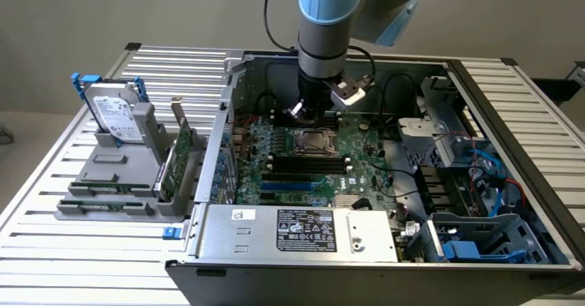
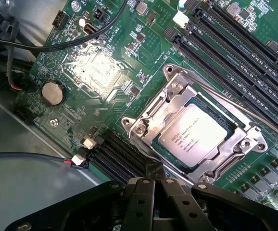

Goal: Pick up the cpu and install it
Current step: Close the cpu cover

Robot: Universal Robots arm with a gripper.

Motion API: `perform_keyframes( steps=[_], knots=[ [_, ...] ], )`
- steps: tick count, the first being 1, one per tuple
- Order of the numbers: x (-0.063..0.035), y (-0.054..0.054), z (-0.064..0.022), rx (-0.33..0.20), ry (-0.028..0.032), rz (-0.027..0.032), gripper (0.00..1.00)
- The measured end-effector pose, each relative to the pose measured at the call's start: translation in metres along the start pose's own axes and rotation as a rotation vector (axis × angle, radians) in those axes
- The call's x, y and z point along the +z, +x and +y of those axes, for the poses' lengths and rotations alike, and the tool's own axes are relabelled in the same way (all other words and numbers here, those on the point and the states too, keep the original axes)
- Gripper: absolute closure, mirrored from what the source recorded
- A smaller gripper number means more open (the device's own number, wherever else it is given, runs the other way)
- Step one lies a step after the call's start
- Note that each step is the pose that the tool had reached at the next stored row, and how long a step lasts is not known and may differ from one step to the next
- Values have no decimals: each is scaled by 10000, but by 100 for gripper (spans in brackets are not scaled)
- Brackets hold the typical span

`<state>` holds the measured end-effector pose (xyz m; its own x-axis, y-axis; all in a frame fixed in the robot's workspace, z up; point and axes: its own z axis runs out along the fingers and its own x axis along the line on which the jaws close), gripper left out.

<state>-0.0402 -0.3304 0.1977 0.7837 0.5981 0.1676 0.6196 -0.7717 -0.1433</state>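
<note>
Small silvery-grey square cpu (image 2: 193, 135), print too fine to read, sits inside square metal socket frame (image 2: 177, 98) on green motherboard (image 2: 105, 67). Black gripper (image 2: 154, 182) closed, empty, just beside frame. Slatted metal table (image 1: 82, 251); plain grey wall (image 1: 109, 11).

Your 1 arm (image 1: 325, 25) comes down from the top of the exterior view, its grey and light-blue segments standing almost vertical, with a black cable looping beside them. The wrist points straight down, and the gripper (image 1: 305, 111) hangs at its lower end. In the wrist view you see the gripper (image 2: 159, 185) from behind its black linkages, with its 2 fingers (image 2: 144, 192) drawn together and nothing held between them.
</note>
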Motion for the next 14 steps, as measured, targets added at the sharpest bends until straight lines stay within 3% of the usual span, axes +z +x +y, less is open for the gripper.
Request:
perform_keyframes(
  steps=[5,14],
  knots=[
    [1,5,5,-65,-24,-44,89],
    [11,16,16,-192,-6,-64,89]
  ],
)
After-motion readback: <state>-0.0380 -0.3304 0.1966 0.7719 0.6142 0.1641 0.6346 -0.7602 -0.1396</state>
